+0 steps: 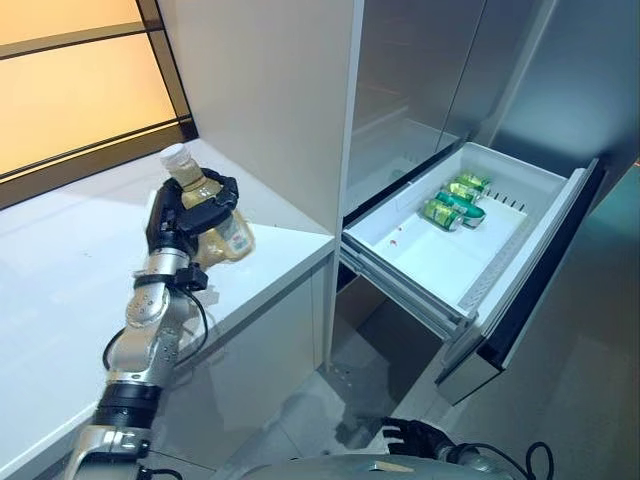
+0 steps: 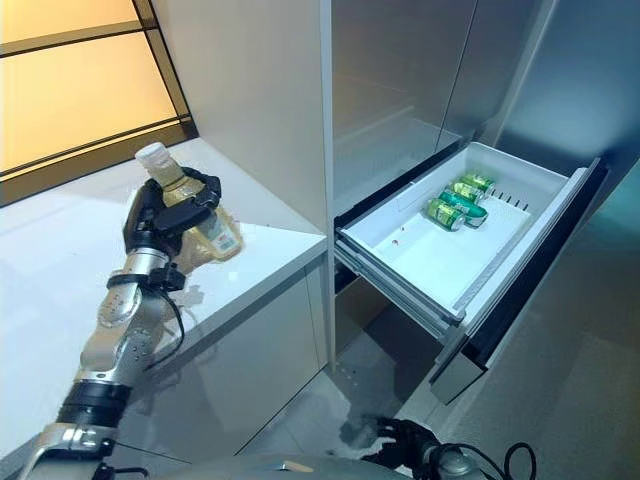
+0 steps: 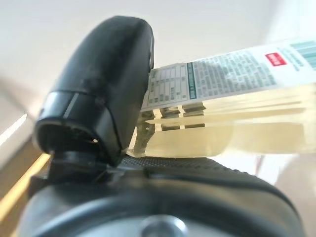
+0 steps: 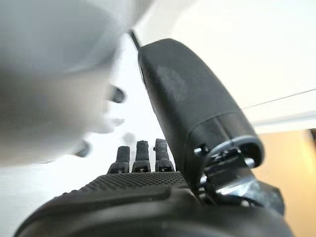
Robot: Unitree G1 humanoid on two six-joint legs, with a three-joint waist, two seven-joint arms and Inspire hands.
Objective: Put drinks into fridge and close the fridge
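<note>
On the right, the fridge drawer (image 1: 470,235) stands pulled out, with green cans (image 1: 455,203) at its far end. Over the white counter (image 1: 60,290) on the left, the left hand (image 1: 190,215) is clenched around a tilted bottle (image 1: 205,215) of pale drink. It should carry the bottle level into the drawer's bare near part; the right hand (image 2: 405,440) hangs low, fingers relaxed.

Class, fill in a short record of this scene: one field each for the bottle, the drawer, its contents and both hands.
bottle: pale drink, white cap, tilted, in left hand's grasp
left hand: curled round bottle above counter
fridge drawer: pulled open
drawer contents: green cans lying at the back
right hand: low, holding nothing, fingers relaxed
counter: white
</note>
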